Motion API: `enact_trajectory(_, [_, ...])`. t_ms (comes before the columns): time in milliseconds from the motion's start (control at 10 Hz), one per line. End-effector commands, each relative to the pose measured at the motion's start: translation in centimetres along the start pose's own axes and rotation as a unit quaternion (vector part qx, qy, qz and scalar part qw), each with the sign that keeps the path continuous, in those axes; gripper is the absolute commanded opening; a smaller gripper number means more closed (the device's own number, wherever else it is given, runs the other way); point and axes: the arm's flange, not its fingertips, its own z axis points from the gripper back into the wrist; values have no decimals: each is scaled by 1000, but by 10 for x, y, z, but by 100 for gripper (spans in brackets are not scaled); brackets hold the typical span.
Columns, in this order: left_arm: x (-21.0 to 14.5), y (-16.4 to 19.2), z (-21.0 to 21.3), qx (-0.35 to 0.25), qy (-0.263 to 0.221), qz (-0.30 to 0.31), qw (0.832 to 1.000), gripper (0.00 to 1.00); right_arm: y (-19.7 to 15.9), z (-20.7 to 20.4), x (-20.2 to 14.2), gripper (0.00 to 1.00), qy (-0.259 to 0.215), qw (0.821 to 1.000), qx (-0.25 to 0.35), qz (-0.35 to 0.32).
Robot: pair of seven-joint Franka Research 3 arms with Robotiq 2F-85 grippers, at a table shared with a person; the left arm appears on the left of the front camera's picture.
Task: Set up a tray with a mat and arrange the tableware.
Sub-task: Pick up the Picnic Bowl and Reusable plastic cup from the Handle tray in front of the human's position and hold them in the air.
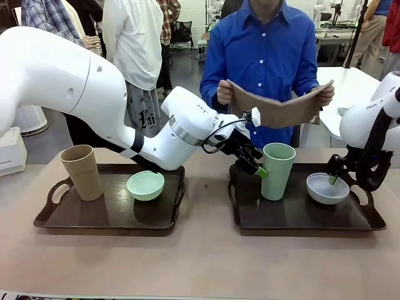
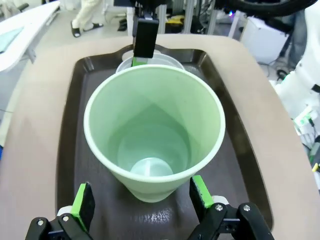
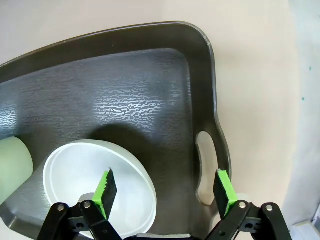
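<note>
**Bare desk** (image 1: pixel 200 262), pale tan, runs along the near edge. Beyond it two dark brown trays with cut-out handles lie side by side, well apart.

**Left tray** (image 1: pixel 62 215) carries the tan cup (image 1: pixel 82 172) upright at its left end and the mint-green bowl (image 1: pixel 145 185) to the right of it. **Right tray** (image 1: pixel 294 215) carries the pale green cup (image 1: pixel 278 170) upright at its left end and the white bowl (image 1: pixel 327 189) at its right end. Neither tray has a mat on it.

**Left gripper** (image 1: pixel 255 165) reaches across the middle to the right tray. Its jaws are wide open and grip nothing. In the left wrist view the green pads (image 2: pixel 83 204) stand on either side of the cup's lower wall, just clear of it.

**Right gripper** (image 3: pixel 165 192) is likewise wide open and empty. It straddles the white bowl's rim, with one finger over the bowl's inside and the other over the tray's outer rim beside the handle slot.

**Mat** (image 1: pixel 275 111), brown and limp, is off the desk. The person at the far side holds it spread between both hands (image 1: pixel 225 92), above and behind the right tray.

**Step in hand (judged):** clearing the right tray so that the mat can go down under the tableware.

**Next move (judged):**
- Close squarely on the cup's wall and pinch the bowl's rim.
- Lift both straight up without tipping them, which leaves the tray floor free.

**Surface and room:** the tray floors are textured and slightly glossy. Behind the desk lie white tables and a dark floor, with several people standing there.
</note>
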Motion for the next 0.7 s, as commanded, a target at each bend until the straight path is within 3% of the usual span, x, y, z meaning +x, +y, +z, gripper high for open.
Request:
enact_trajectory(0, [-2, 4, 3, -25, -9, -2, 1000, 100, -1, -3, -2, 100, 6, 1000, 15, 2])
enact_trajectory(600, [2, -1, -27, -67, -30, -14, 997, 100, 10, -10, -1, 100, 19, 998, 51, 22])
